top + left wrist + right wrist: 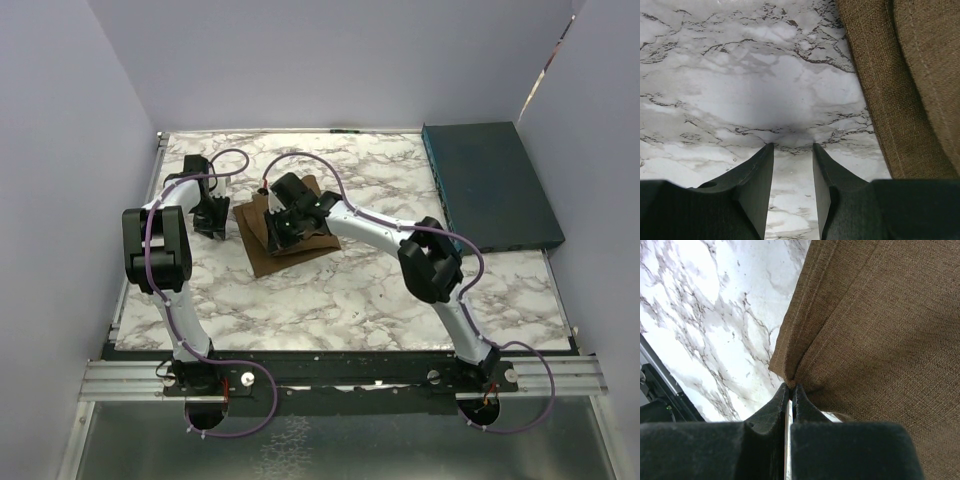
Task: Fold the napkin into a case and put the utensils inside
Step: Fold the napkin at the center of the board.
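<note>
The brown napkin (290, 245) lies on the marble table left of centre, with one layer folded over another. My right gripper (277, 230) is down on it. In the right wrist view the right gripper (791, 386) is shut on a folded corner of the napkin (875, 330), lifting that edge off the marble. My left gripper (211, 220) hovers just left of the cloth. Seen from the left wrist, that gripper (792, 146) stands open over bare marble with nothing between its fingers, and the napkin's edge (900, 90) lies to its right. The utensils are out of view.
A dark teal flat box (490, 185) lies at the back right of the table. Pale walls close in the left, back and right sides. The marble tabletop (330, 300) spreads between the napkin and the arm bases.
</note>
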Motion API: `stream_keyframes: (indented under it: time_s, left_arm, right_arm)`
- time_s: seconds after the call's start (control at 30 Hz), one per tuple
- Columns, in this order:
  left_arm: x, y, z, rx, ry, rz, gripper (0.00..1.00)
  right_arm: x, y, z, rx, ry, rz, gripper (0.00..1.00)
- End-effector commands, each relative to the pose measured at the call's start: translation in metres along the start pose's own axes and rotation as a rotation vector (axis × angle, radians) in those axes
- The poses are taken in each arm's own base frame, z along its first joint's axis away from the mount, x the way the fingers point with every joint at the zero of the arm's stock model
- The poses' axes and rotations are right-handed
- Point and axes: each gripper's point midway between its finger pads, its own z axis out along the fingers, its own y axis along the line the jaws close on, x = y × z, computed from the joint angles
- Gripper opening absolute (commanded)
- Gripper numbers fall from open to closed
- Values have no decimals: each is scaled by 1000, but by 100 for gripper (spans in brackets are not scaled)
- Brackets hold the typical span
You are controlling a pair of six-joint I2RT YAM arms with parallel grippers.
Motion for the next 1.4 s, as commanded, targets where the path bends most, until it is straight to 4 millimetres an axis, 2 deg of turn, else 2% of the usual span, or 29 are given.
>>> stream_keyframes:
  time_s: [0.0, 0.2, 0.53, 0.6, 0.7, 0.73, 1.0, 1.1, 1.2, 1.3, 1.37]
  left_arm:
    - [13, -13, 37, 54, 50, -9, 39]
    - [11, -15, 37, 57, 44, -10, 39]
    - [12, -19, 37, 67, 47, -11, 39]
    - [12, -21, 38, 68, 50, -10, 39]
    - [12, -22, 38, 67, 51, -7, 39]
    - [12, -22, 38, 66, 50, -6, 39]
    - [12, -26, 40, 75, 53, -19, 39]
    - [12, -29, 42, 79, 57, -23, 39]
    - [12, -29, 42, 80, 59, -24, 39]
    - [11, -30, 42, 81, 57, -26, 39]
    - [9, -31, 39, 87, 49, -27, 39]
  right_arm:
    - [23, -3, 19, 5, 77, -35, 2]
    - [29, -5, 33, 22, 98, -63, 2]
    - [40, 11, 41, 9, 126, -146, 3]
    - [43, 13, 42, 6, 131, -156, 9]
    - [45, 17, 43, -1, 131, -160, 28]
    - [45, 19, 42, -9, 131, -157, 32]
    - [35, 38, 40, -56, 93, -184, 35]
    - [36, 44, 38, -75, 87, -200, 42]
    - [26, 58, 27, -114, 47, -222, 46]
    - [2, 75, 3, -134, -20, -245, 46]
    - [-16, 79, -18, -111, -86, -263, 43]
